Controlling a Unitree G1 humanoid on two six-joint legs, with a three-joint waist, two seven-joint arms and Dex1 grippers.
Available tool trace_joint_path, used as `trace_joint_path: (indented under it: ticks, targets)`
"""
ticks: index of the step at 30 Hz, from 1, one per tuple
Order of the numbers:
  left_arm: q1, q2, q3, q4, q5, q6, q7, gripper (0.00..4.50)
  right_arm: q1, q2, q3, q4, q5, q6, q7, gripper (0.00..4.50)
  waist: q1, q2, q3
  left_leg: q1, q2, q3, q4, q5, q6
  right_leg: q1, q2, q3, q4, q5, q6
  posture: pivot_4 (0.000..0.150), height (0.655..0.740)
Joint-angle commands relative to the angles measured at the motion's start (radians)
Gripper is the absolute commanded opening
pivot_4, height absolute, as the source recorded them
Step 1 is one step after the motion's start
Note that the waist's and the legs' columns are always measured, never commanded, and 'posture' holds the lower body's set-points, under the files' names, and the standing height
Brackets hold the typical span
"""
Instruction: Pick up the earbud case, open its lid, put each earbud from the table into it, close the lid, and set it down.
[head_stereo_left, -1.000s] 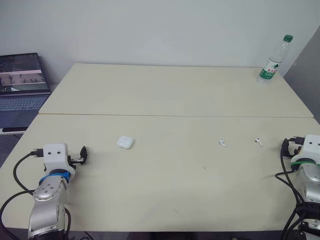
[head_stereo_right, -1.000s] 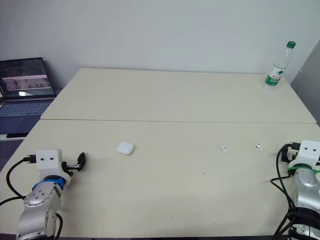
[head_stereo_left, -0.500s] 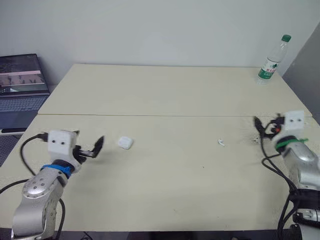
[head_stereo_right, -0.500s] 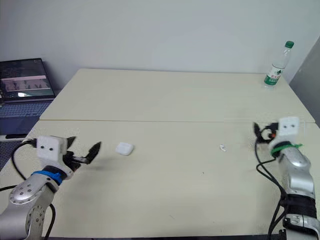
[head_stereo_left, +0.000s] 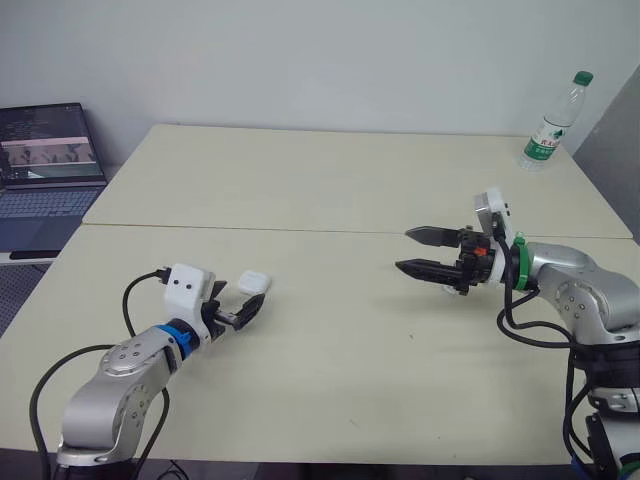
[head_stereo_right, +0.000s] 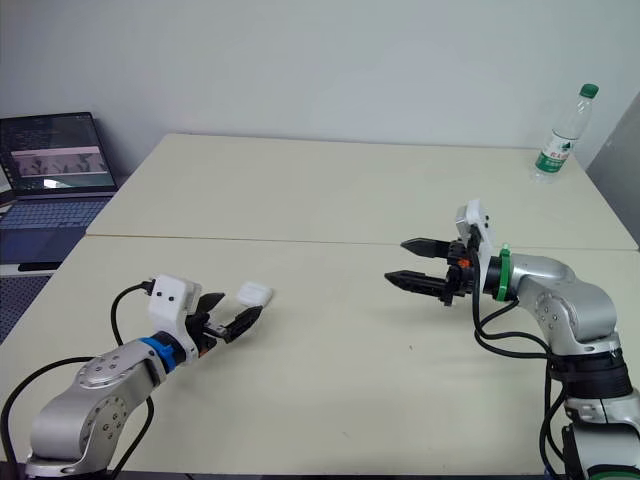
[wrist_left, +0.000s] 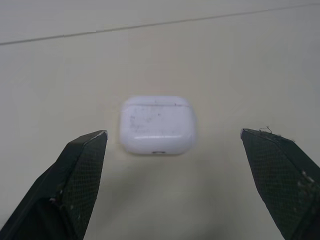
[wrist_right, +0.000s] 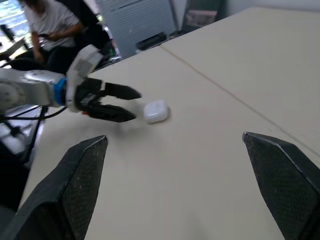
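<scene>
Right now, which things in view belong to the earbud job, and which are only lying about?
Belong to the job: earbud case; left claw, open, near it; right claw, open.
Just lying about: water bottle; laptop; person in the background.

White earbud case (wrist_left: 157, 125), pale cream table (head_stereo_left: 330, 180), clear bottle (head_stereo_left: 550, 124) with green cap and label, grey wall (head_stereo_left: 300, 50)

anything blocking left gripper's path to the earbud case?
Nothing visible. The left gripper is open and aimed at the earbud case, which lies flat on the table just ahead of the fingertips, lined up with the gap. Only bare tabletop lies between them.
</scene>
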Motion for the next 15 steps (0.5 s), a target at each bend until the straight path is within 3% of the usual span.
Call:
trace_joint_path:
  ticks: [1, 14, 15]
  targets:
    - [-0.031, -0.005, -0.012, 0.008, 0.022, -0.022, 0.002, 4.47, -0.028, -0.026, 0.018, -0.052, 0.027, 0.026, 0.064, 4.50, 0.000, 0.000, 0.000, 0.000, 0.000, 0.000, 0.000, 0.000, 0.000, 0.000, 0.000, 0.000, 0.000, 0.000, 0.000, 0.150, 0.7400]
    - [-0.099, -0.023, -0.069, 0.158, 0.088, -0.107, -0.041, 4.47, -0.049, -0.011, 0.019, -0.108, 0.028, 0.018, 0.065, 4.50, 0.002, 0.000, 0.000, -0.001, 0.000, 0.000, 0.001, 0.000, 0.000, 0.000, -0.001, 0.000, 0.000, 0.000, 0.000, 0.150, 0.7400]
    - [-0.102, -0.022, -0.069, 0.168, 0.094, -0.115, -0.045, 4.29, -0.048, -0.011, 0.019, -0.109, 0.026, 0.015, 0.063, 4.50, 0.002, 0.000, 0.000, -0.001, 0.000, 0.000, 0.001, 0.000, 0.000, 0.000, -0.001, 0.000, 0.000, 0.000, 0.000, 0.150, 0.7400]
